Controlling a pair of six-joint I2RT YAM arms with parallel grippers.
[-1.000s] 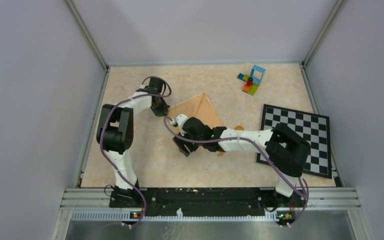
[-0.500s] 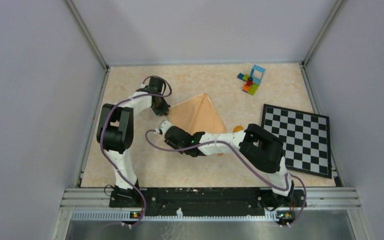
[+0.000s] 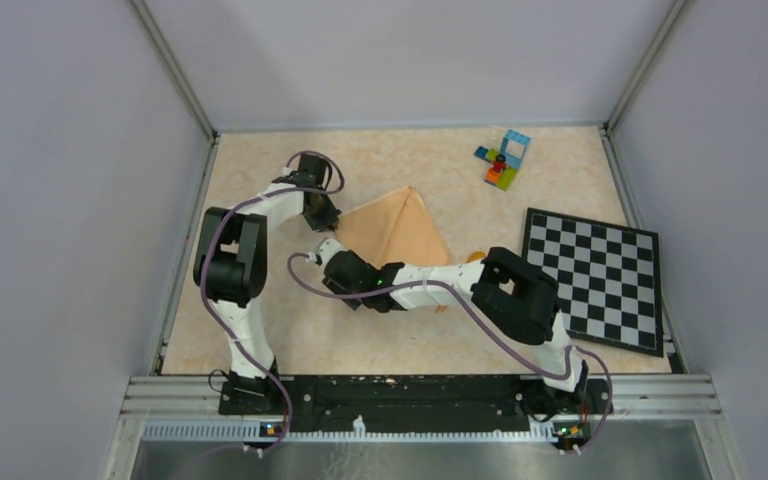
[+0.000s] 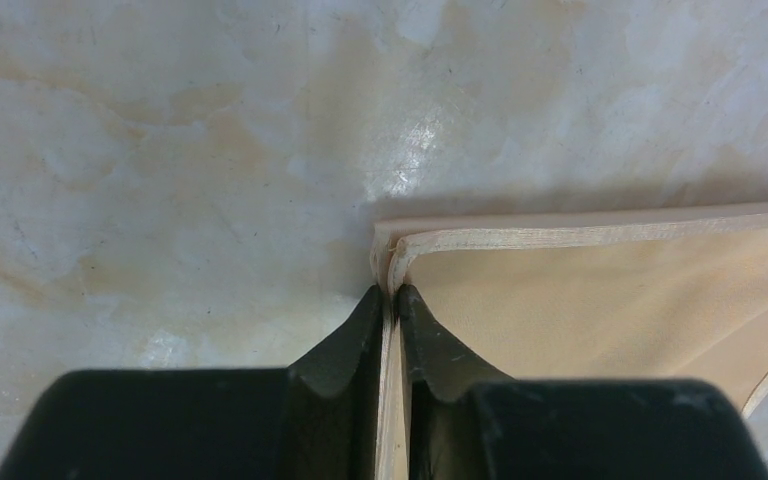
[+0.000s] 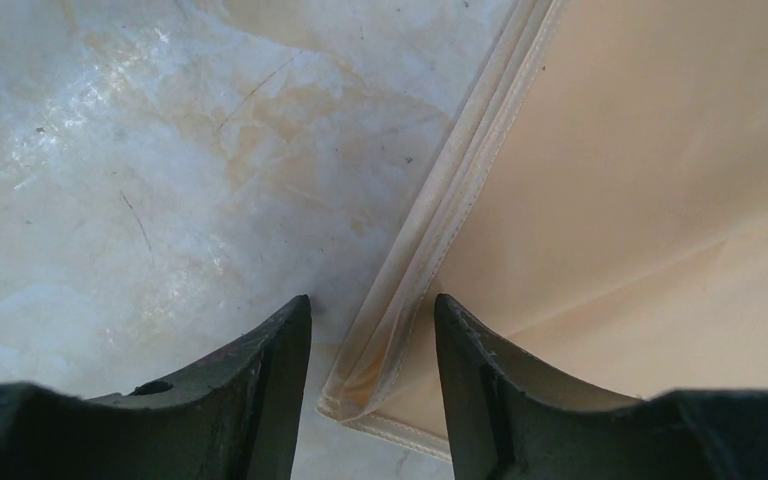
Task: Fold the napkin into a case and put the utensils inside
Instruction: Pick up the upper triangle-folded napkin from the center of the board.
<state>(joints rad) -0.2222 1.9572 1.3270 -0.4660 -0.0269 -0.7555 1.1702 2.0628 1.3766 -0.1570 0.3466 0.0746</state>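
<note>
Now | napkin (image 3: 400, 232): laid folded on the table (image 3: 290, 330), left of centre | left gripper (image 4: 392, 298): closed tight on the napkin's corner hem, cloth pinched between both fingers | right gripper (image 5: 372, 335): held apart, nothing gripped, napkin's near corner seen between the fingers

Left arm (image 3: 232, 262), right arm (image 3: 516, 297): white links, bulky black joint housings. Purple cable (image 3: 312, 154) looping along each. Fingers (image 5: 272, 365) matte black, tapered, curved inner faces.
</note>
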